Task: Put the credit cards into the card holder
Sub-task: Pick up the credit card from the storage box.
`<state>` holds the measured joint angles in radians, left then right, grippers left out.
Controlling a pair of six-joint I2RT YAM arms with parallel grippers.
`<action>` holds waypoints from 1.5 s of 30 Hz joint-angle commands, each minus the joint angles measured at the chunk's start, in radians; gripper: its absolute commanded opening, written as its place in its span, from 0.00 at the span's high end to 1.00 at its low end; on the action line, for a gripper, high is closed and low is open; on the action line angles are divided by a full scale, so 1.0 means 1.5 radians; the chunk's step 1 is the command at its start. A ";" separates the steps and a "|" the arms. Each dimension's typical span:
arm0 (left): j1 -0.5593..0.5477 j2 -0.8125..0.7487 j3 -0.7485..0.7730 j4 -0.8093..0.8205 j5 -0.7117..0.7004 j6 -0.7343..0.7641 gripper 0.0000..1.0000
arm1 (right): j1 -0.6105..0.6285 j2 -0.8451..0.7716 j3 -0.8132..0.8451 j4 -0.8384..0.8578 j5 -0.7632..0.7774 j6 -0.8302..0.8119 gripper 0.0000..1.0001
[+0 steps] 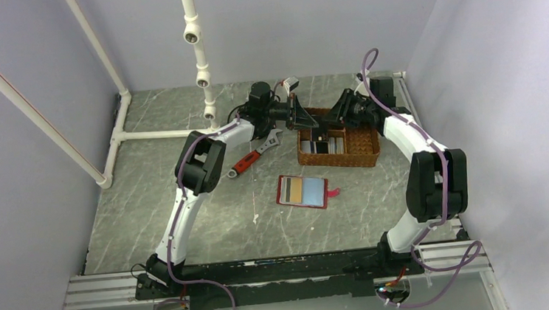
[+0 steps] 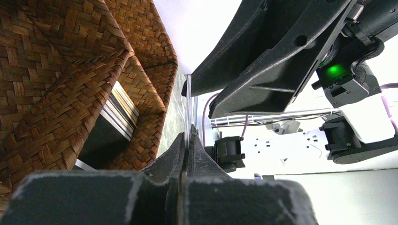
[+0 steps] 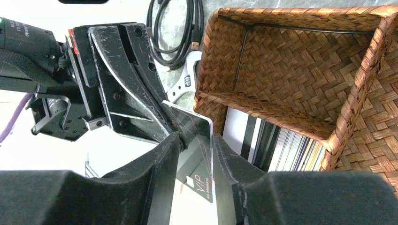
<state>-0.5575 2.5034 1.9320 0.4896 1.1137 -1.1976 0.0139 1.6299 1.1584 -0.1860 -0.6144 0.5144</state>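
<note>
The card holder (image 1: 302, 190) lies open on the table, dark red, with a tan and a pale blue-grey card in its slots. Both grippers meet above the left end of the wicker basket (image 1: 360, 152). My left gripper (image 2: 188, 136) (image 1: 304, 117) is shut on one corner of a dark credit card (image 3: 202, 154) marked VIP, seen edge-on as a thin white line (image 2: 188, 108). My right gripper (image 3: 196, 138) (image 1: 333, 115) is open, its fingers on either side of that card with a gap on the left. More credit cards (image 3: 281, 145) stand on edge in the basket.
The basket (image 3: 300, 61) has woven dividers and one empty compartment at its far end. A red-handled wrench (image 1: 253, 159) lies left of it, and a coiled black cable (image 3: 176, 33) lies beyond. White pipes (image 1: 197, 50) stand at the back left.
</note>
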 commanded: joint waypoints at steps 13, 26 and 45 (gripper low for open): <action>-0.004 0.010 0.029 -0.047 -0.002 0.028 1.00 | 0.001 -0.035 0.003 0.048 -0.039 0.017 0.90; 0.003 0.017 0.040 -0.103 -0.014 0.060 1.00 | 0.004 -0.063 -0.037 0.080 -0.077 0.054 0.92; 0.004 0.013 0.094 -0.334 -0.071 0.242 1.00 | 0.010 -0.058 -0.026 0.069 -0.077 0.044 0.81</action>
<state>-0.5522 2.5034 2.0445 0.1215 1.1320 -0.9543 0.0093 1.6054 1.0904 -0.1265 -0.6350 0.5682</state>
